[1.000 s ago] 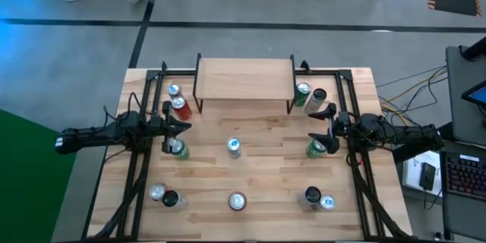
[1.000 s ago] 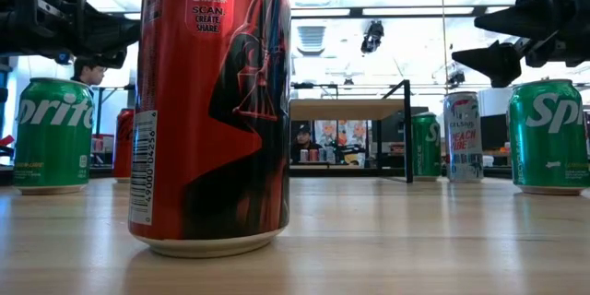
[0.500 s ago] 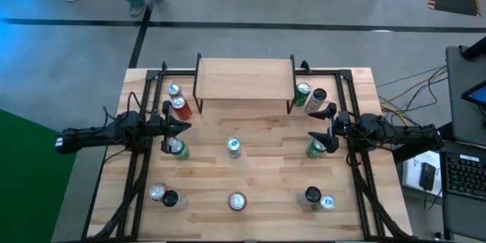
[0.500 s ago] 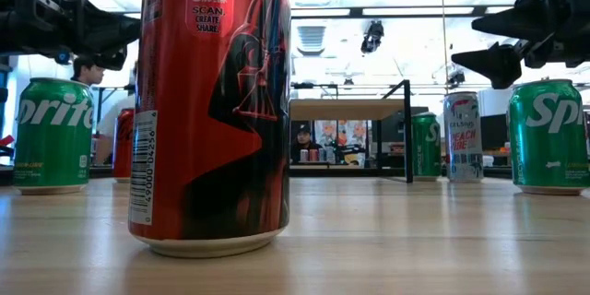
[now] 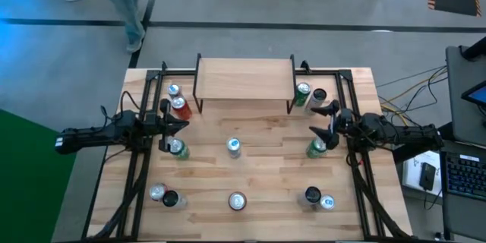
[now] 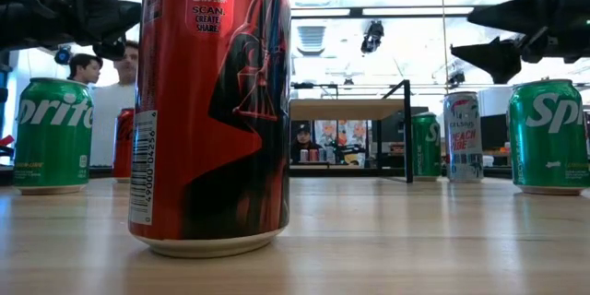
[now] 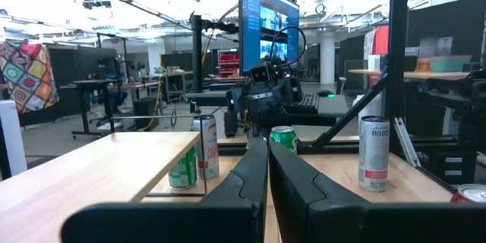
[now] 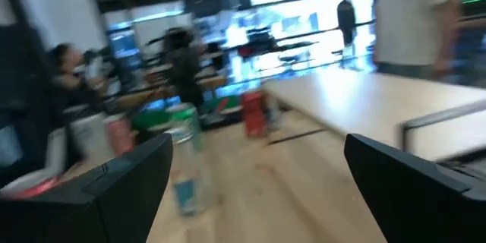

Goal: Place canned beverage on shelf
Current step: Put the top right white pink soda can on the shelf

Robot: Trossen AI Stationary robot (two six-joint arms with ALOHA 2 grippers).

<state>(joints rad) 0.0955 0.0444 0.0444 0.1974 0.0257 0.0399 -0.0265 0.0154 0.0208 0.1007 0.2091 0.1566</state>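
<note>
The shelf (image 5: pixel 244 77), a low light-wood rack on thin black legs, stands at the table's far middle with nothing on its top (image 7: pixel 91 175). Several cans stand upright on the table: a blue-topped one (image 5: pixel 234 147) at the centre, a red one (image 6: pixel 210 101) at the near middle, and green ones (image 5: pixel 177 148) (image 5: pixel 316 149) beside the arms. My left gripper (image 5: pixel 187 126) hovers shut at the table's left side, pointing level toward the centre. My right gripper (image 5: pixel 313 119) hovers open at the right side, with nothing between its fingers.
More cans stand by the shelf's left leg (image 5: pixel 179 105) and right leg (image 5: pixel 304 93), and at both near corners (image 5: pixel 163 195) (image 5: pixel 319 197). Black frame rails (image 5: pixel 140 167) run along the table's left and right sides. A person (image 6: pixel 115 101) stands beyond the table.
Both grippers have tipped their fingertips a little upward while staying in place, and my right gripper has swung slightly toward the far edge. No can has moved. A person has walked past the table's far left corner.
</note>
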